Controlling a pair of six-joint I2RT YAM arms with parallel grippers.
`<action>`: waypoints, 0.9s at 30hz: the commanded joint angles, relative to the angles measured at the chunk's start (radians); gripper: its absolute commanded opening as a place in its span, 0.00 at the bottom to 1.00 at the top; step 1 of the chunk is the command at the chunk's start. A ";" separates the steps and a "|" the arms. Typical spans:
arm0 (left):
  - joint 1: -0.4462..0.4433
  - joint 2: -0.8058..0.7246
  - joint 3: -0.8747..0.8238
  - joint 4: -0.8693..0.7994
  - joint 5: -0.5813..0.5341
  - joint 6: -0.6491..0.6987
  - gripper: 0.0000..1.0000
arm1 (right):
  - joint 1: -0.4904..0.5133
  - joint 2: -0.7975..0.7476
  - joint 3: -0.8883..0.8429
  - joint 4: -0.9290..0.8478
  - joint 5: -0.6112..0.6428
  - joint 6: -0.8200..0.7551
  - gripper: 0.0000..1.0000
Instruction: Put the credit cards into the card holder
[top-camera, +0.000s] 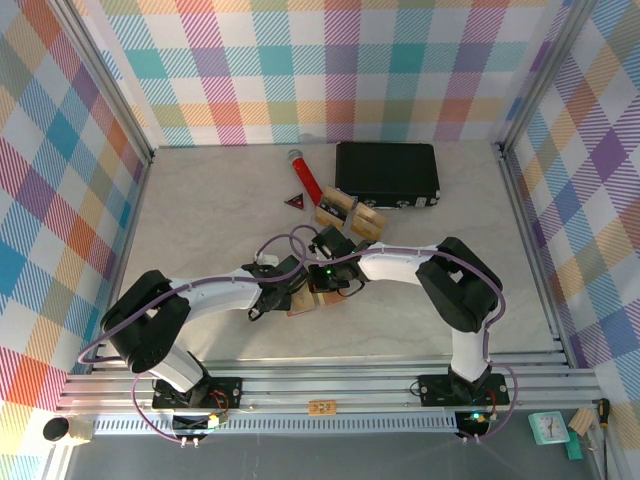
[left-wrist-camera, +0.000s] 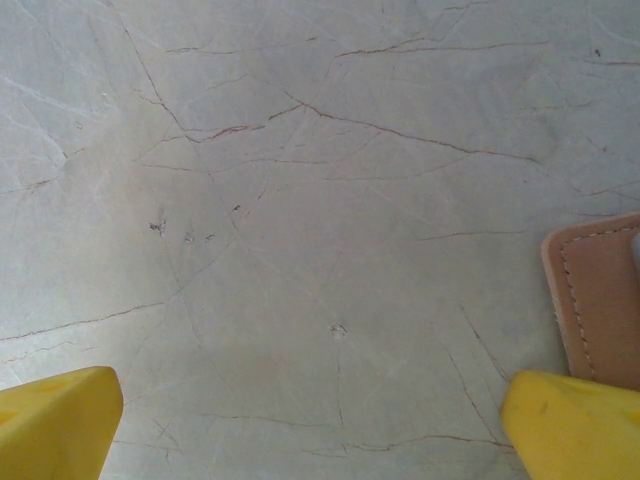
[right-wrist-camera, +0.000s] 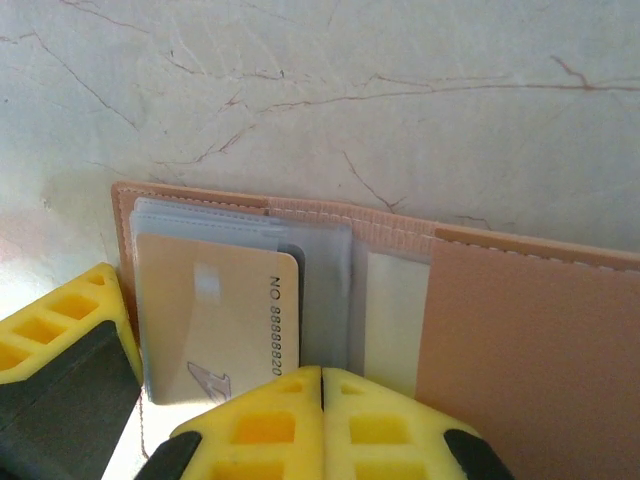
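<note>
Marbled worktop (top-camera: 200, 210) is carrying everything inside the checked walls. Both arms are meeting near its middle, slightly toward the near edge, where the holder (right-wrist-camera: 520, 330) is lying open. The right claw (right-wrist-camera: 321, 388) is sitting with its fingers pressed together, gripping nothing, and its tips are pointing square at the holder's near long side. The holder's long axis is running straight across the claw's line. A gold card (right-wrist-camera: 215, 310) is sitting in the clear sleeve on the holder's left half, just left of those tips.

The left claw (left-wrist-camera: 315, 425) is hanging spread wide and empty over bare worktop, with the holder's corner showing just beside its right finger (left-wrist-camera: 570, 425).

Two small boxes (top-camera: 350, 214) are lying toward the far edge, just in front of the black case (top-camera: 387, 173) and well apart from the holder. They are lying beyond the right claw, so that arm is looking the nearer one for reaching them, while the left is looking placed to steady the holder.
</note>
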 joint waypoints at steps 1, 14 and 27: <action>0.006 0.046 -0.012 0.066 0.043 -0.001 1.00 | 0.019 -0.011 0.024 0.017 -0.033 0.004 0.03; 0.031 -0.159 0.003 -0.053 0.006 -0.008 1.00 | 0.009 -0.176 -0.036 -0.069 0.088 -0.050 0.42; 0.069 -0.281 -0.016 -0.035 0.064 -0.002 1.00 | -0.138 -0.364 -0.224 -0.069 0.117 -0.074 0.52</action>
